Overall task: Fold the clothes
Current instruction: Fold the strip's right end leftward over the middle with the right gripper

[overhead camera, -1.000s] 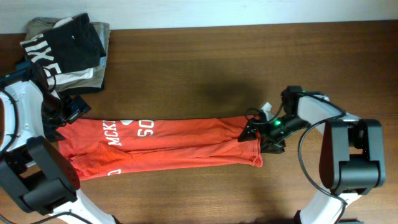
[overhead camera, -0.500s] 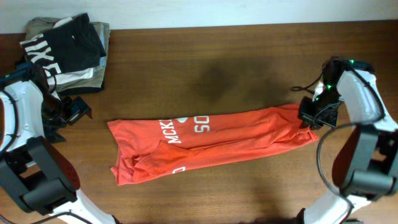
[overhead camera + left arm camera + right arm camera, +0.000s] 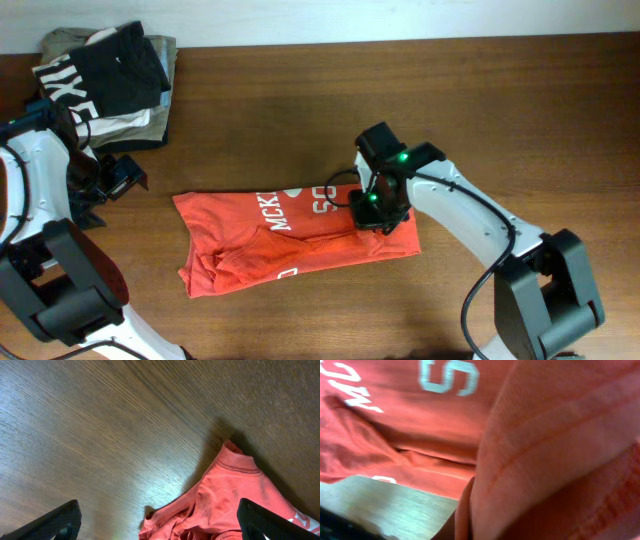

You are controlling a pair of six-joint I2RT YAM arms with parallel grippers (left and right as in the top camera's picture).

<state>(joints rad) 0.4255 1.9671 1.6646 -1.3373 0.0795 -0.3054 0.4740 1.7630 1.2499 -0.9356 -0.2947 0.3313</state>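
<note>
T-shirt (image 3: 250, 242) hem now over its middle

Soft, even light is falling from above on the desk (image 3: 300, 90), leaving only a faint dark patch near its middle. In the left wrist view, pale glare is shining off the wood, and the shirt (image 3: 235, 490) is casting a dark shadow along its upper edge. In the right wrist view, the cloth is sitting too close and blurring.

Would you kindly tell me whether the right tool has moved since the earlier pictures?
Yes. The right tool has swung left, toward the folded pile, carrying one end of the shirt along.
</note>
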